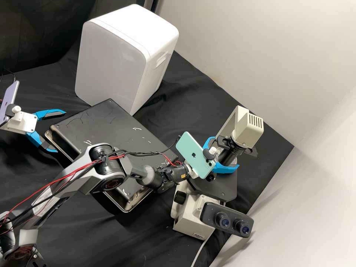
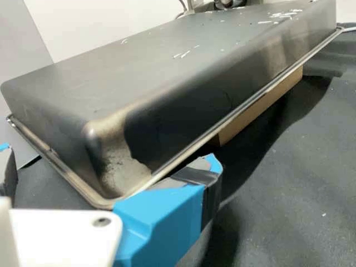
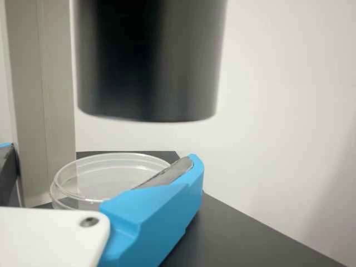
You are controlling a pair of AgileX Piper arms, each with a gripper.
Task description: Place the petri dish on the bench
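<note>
- Black bench point(image 1: 193, 96): cloth-covered, with the microscope point(image 1: 193, 218) standing near its right front edge.
- White box point(image 1: 122, 55): rounded, upright, well behind the microscope and to its left, near the wall.
- Dark metal tray point(image 1: 107, 129): just left of the microscope, turned bottom up, scratched on top; in the left wrist view, propped on a brown block point(image 2: 261, 108) under its rim.
- Microscope itself: pale body, dark twin eyepieces point(image 1: 231, 222) at the front, flat black stage point(image 1: 226, 185) in the middle, beige lamp housing point(image 1: 243, 128) on top with a black cylinder hanging below it.
- Right arm point(image 1: 100, 170): stretched across the tray's near side toward the microscope, red and black wires running along it, a mint-green phone point(image 1: 194, 154) mounted on its wrist.
- Right gripper point(image 1: 226, 157): level with the microscope's stage, under the lamp housing; blue fingers point(image 3: 161, 206) spread apart, one on each side of the dish, no firm clamp to be seen.
- Left gripper point(image 1: 59, 129): far left of the microscope, at the tray's far-left corner; fingers spread wide, holding nothing, one fingertip just beside the tray's rim.
- Petri dish point(image 3: 111, 178): clear, round, shallow; lying flat on the microscope's stage, directly beneath the black cylinder, between the right gripper's fingers and not yet on the bench.
</note>
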